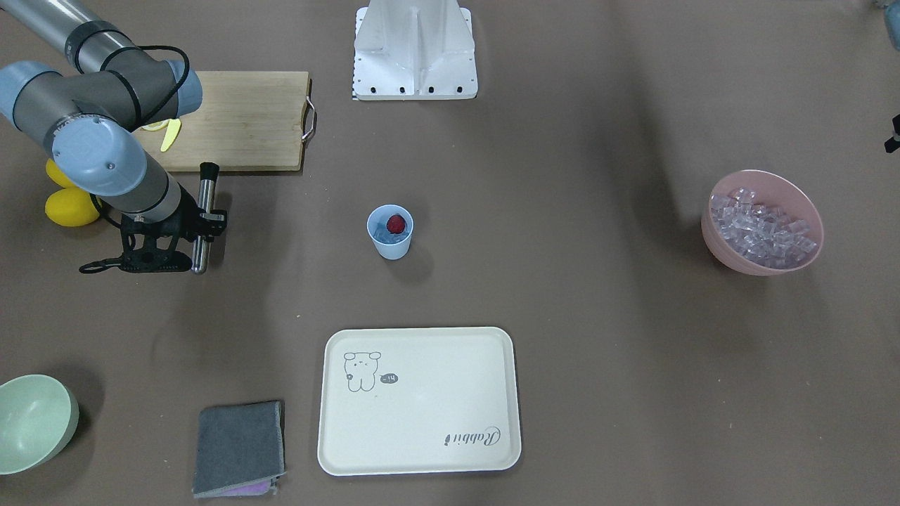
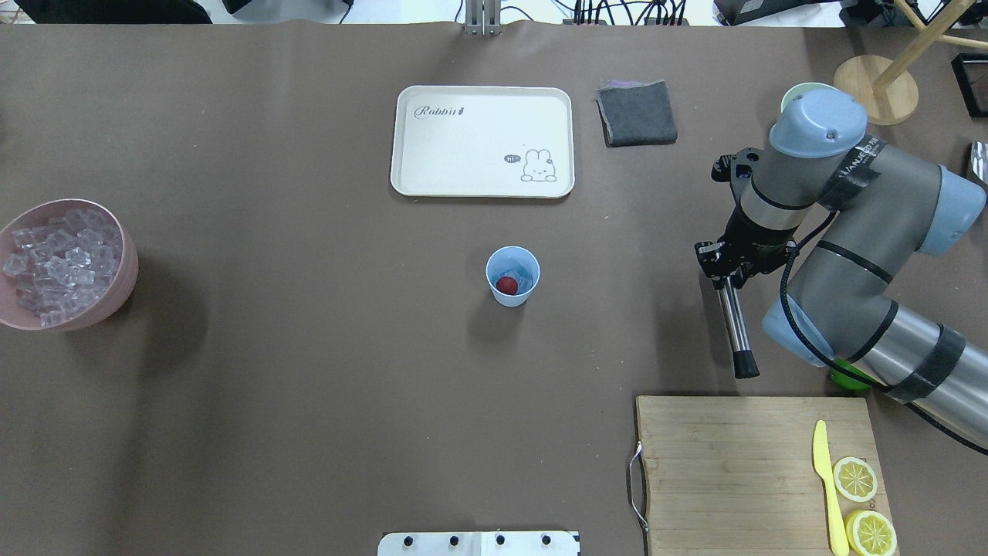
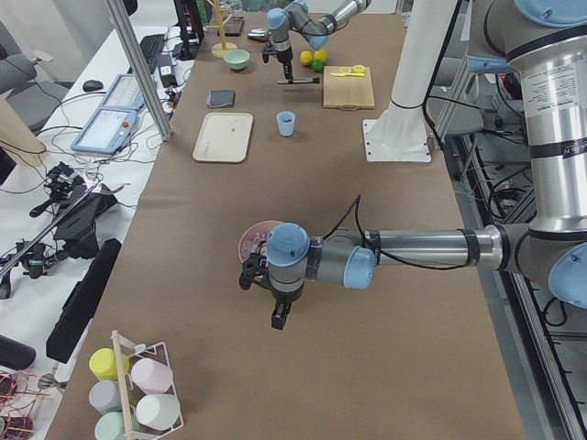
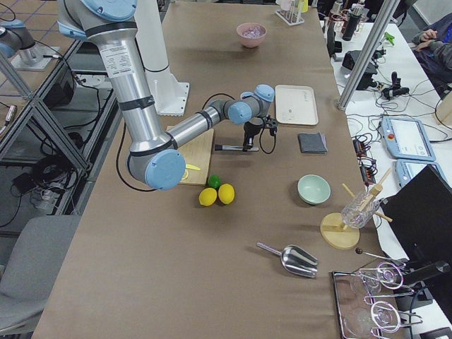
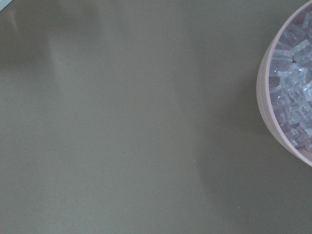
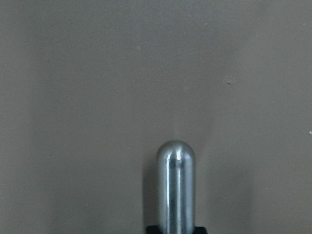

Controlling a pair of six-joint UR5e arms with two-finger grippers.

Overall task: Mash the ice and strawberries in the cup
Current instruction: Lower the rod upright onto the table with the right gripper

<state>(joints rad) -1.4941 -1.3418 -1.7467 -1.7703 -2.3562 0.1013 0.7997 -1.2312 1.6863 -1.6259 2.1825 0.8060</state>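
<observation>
The light-blue cup [image 1: 391,242] [image 2: 512,287] stands upright mid-table, holding a red strawberry [image 1: 396,224] [image 2: 506,285] on some clear ice [image 1: 382,232]. More ice [image 1: 763,225] fills a pink bowl [image 2: 116,305] at the table's end on my left. My right gripper [image 1: 199,228] [image 2: 725,272] is shut on a steel muddler [image 2: 735,324] [image 6: 175,190] with a black end, held level above the table, well to the side of the cup. My left gripper [image 3: 280,316] hangs beside the pink bowl; I cannot tell whether it is open or shut.
A wooden cutting board [image 2: 725,463] carries a yellow knife [image 2: 826,479] and lemon slices [image 2: 855,479]. Whole lemons [image 1: 69,207] lie beside it. A cream tray [image 1: 422,407], a grey cloth [image 1: 239,446] and a pale green bowl [image 1: 35,422] sit beyond the cup.
</observation>
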